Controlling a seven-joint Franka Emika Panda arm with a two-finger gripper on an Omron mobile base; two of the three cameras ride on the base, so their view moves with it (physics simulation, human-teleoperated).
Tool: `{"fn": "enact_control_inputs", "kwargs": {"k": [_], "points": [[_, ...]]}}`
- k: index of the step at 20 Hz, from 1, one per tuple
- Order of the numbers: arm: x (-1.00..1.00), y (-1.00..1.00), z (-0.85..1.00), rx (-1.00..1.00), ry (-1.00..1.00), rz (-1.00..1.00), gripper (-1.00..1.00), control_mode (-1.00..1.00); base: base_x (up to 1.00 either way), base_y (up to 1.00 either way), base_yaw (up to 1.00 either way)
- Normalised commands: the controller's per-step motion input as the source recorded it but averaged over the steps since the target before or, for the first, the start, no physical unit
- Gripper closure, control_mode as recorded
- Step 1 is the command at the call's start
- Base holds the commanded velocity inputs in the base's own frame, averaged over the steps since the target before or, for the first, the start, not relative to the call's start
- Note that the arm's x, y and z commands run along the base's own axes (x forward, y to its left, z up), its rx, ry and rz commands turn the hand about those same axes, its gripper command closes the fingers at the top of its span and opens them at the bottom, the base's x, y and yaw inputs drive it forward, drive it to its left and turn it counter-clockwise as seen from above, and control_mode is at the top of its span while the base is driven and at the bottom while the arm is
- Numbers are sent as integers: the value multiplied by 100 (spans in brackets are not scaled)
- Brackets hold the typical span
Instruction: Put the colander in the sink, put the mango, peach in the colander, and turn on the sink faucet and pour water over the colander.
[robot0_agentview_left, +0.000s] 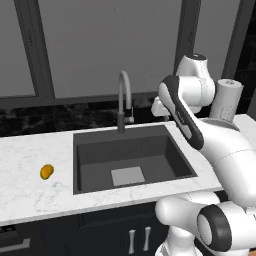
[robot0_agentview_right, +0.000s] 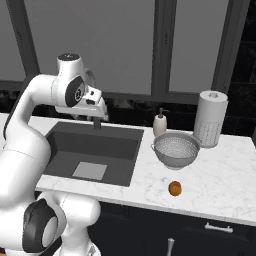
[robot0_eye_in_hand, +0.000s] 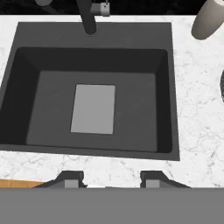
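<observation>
White marble bench (robot0_agentview_right: 220, 175) under tall grey window panes, dark cabinets below; the sink (robot0_agentview_left: 131, 156) is taken as landmark for every entry.

Sink: dark grey rectangular basin set into the bench, pale square patch on its floor, nothing lying in it.

Sink faucet (robot0_agentview_left: 123, 100): grey gooseneck standing at the sink's back edge, spout arched over the basin. No stream is seen, so I judge it shut off.

Colander (robot0_agentview_right: 176, 149): silver perforated bowl, upright on the bench to the right of the sink, well clear of its rim, nothing visible in it.

Peach (robot0_agentview_right: 175, 188): round orange-red fruit on the bench, right of the sink and toward the bench's front edge, near the colander but apart from it.

Mango (robot0_agentview_left: 46, 171): yellow-orange oval on the bench left of the sink, alone.

Soap dispenser (robot0_agentview_right: 160, 123): beige, behind the sink's right corner.

Paper towel roll (robot0_agentview_right: 210, 118): upright, far right of the sink, just behind the colander.

Gripper (robot0_eye_in_hand: 111, 178): poised above the sink's front rim, looking straight down into the basin; its two tips stand apart at a moderate gap with nothing between them.

Progress, as judged: no step is done. The colander, both fruits and the water all remain to be dealt with, and the colander comes first.
</observation>
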Motion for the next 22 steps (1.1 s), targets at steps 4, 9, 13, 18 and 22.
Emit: {"fn": "enact_control_inputs", "kwargs": {"k": [4, 9, 13, 18, 22], "points": [[-18, -8, -3, 0, -6, 0, -100, -100, 0, 0, 0], [-39, -30, -10, -4, -13, 0, -100, -100, 0, 0, 0], [-29, -45, -6, -9, 0, 0, -100, -100, 0, 0, 0], [-12, -62, -9, -8, 0, 1, -100, -100, 0, 0, 0], [3, -71, -13, -7, 9, 7, -100, -100, 0, 0, 0]]}}
